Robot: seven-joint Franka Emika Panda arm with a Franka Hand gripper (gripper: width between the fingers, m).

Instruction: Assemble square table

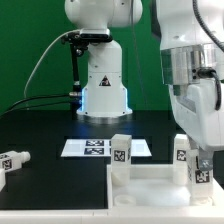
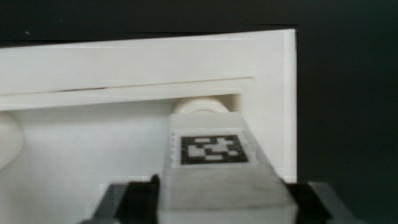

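So the hand (image 1: pixel 203 172) is opening to let go of one of the white legs (image 1: pixel 202 177) between its two fingers. In the wrist view the dark fingers (image 2: pixel 125 203) are on both sides of the leg (image 2: pixel 215 150), with its black-and-white tag facing the camera.

The square slab (image 1: pixel 150 187) is lying flat at the front of the black desk (image 1: pixel 50 130), toward the exterior view's right, and the hand is around the upright leg over the slab's right part. In the wrist view the slab (image 2: pixel 107 80) is filling the space behind the leg, and a small round white nub (image 2: pixel 205 103) is sitting right past the leg's tip. Can't tell if they're touching.

Now the crowding. A second leg (image 1: pixel 181 150) is standing upright just beside the hand, on its left in the exterior view, so that side is looking tight. A third leg (image 1: pixel 120 154) is standing at the slab's far corner on the exterior view's left. A fourth leg (image 1: pixel 12 160) is lying on its side, well apart from everything, at the exterior view's left edge.

The marker board (image 1: pixel 95 148) is lying flat just behind the slab, and the arm's white base (image 1: pixel 103 85) is sitting further back, in front of a green backdrop.
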